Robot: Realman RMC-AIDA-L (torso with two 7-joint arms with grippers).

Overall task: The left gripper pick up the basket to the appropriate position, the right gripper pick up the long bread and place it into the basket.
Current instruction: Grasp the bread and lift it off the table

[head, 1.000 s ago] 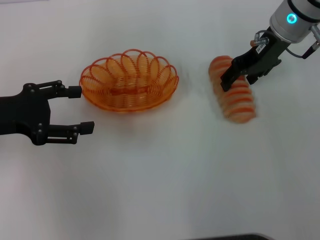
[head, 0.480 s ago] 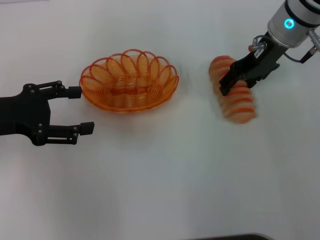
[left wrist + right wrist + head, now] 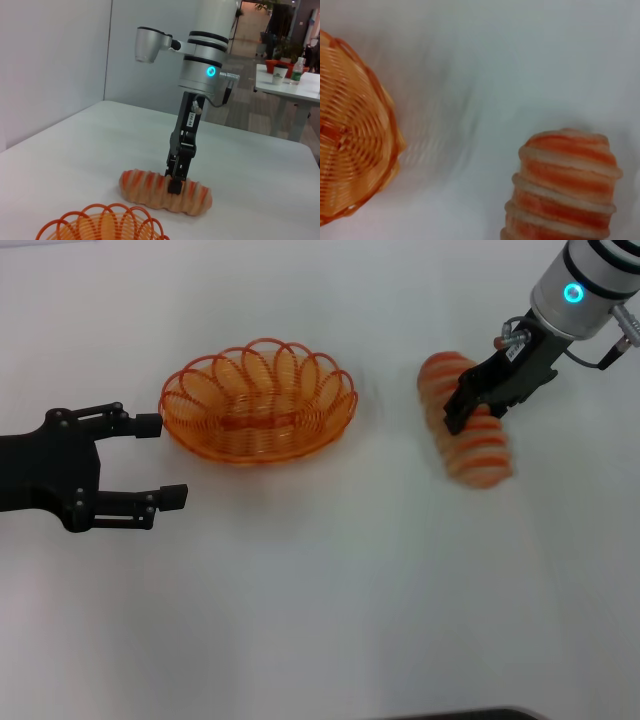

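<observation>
The orange wire basket [image 3: 258,402] sits on the white table, left of centre. My left gripper [image 3: 163,460] hovers open just to its left, with the upper fingertip close to the rim and nothing between the fingers. The long bread [image 3: 468,440], tan with orange-red stripes, lies on the table at the right. My right gripper [image 3: 476,412] is down over its middle, open, with fingers on either side of the loaf. In the left wrist view the right gripper [image 3: 175,184] stands upright on the bread [image 3: 147,186] behind the basket [image 3: 102,225]. The right wrist view shows one end of the bread [image 3: 565,185] and the basket [image 3: 350,130].
The white table [image 3: 330,580] stretches bare between the basket and the bread and toward the front edge. A grey wall panel [image 3: 55,65] stands behind the table, and another table with cups [image 3: 287,80] is far off in the room.
My right gripper has sunk slightly lower over the middle of the bread. The bread, the basket and the left gripper have not moved.
</observation>
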